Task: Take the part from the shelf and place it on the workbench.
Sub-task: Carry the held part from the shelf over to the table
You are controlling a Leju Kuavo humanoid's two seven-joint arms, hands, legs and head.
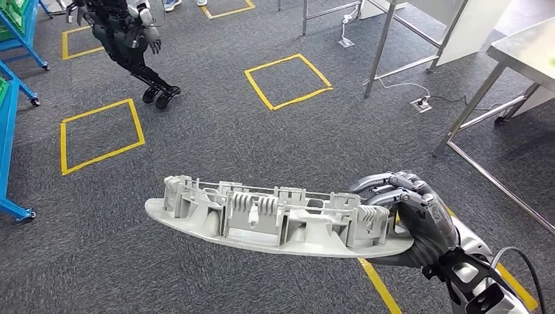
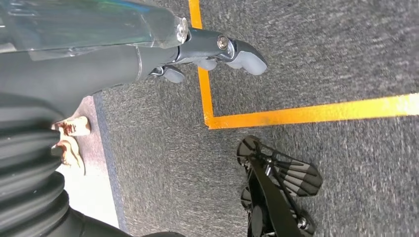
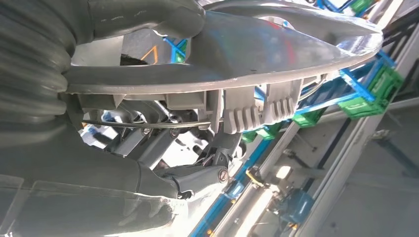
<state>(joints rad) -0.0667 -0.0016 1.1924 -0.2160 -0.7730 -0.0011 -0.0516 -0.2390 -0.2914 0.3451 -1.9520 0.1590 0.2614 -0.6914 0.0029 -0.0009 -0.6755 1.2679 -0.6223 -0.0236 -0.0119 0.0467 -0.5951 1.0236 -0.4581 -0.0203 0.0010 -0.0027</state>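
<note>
the right hand point(image 1: 412, 212) is gripping one end of the part point(image 1: 275, 219), a long pale grey plastic piece with ribs and clips along its upper side. its dark fingers point(image 1: 386, 186) are curling over the ribbed side while the rest of the hand is sitting under the flat edge. the part is sticking out sideways from the hand toward the robot's left, roughly level, hanging in the air above the grey carpet floor point(image 1: 216, 144). in the right wrist view the part point(image 3: 237, 64) is lying across the hand point(image 3: 123, 128), with the thumb on its smooth face and the fingers on the clip side; blue shelf frames with green bins point(image 3: 370, 89) are showing beyond it.

the left hand point(image 2: 207, 54) is hanging over the carpet with nothing in it, its fingers point(image 2: 247, 59) loosely apart, above a yellow tape line point(image 2: 316, 111).

ahead of the right hand, yellow tape squares point(image 1: 288, 82) are marking the floor. a metal table point(image 1: 530, 55) is standing ahead and to the right of the hand, well apart from the part. another dark robot point(image 1: 131, 39) is standing far off to the front left, near a blue shelf point(image 1: 16, 39).
</note>
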